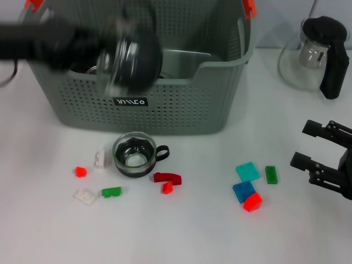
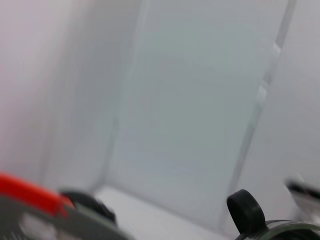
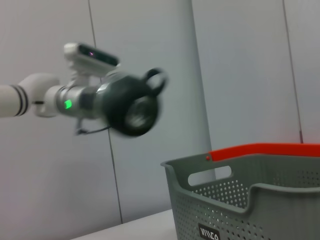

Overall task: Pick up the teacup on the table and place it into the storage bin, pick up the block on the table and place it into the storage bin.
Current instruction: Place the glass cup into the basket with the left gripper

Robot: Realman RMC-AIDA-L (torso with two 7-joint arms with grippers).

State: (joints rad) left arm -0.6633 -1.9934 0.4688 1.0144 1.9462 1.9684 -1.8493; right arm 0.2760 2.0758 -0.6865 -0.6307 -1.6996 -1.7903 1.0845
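Observation:
My left gripper (image 1: 118,55) reaches in from the left and holds a black-and-glass teacup (image 1: 131,59) in the air over the storage bin (image 1: 181,104). The right wrist view shows that held teacup (image 3: 134,104) above the bin (image 3: 250,205). Its handle (image 2: 245,212) shows in the left wrist view. A second teacup (image 1: 133,155) stands on the table in front of the bin. Several small blocks lie around it: red (image 1: 81,171), white (image 1: 101,159), green (image 1: 111,192) and dark red (image 1: 167,177). My right gripper (image 1: 309,146) is open and empty at the right.
More blocks lie at the right front: teal (image 1: 247,171), green (image 1: 271,174), blue (image 1: 243,191) and red (image 1: 252,202). A glass teapot (image 1: 311,55) with a black handle stands at the back right. A glass item lies inside the bin.

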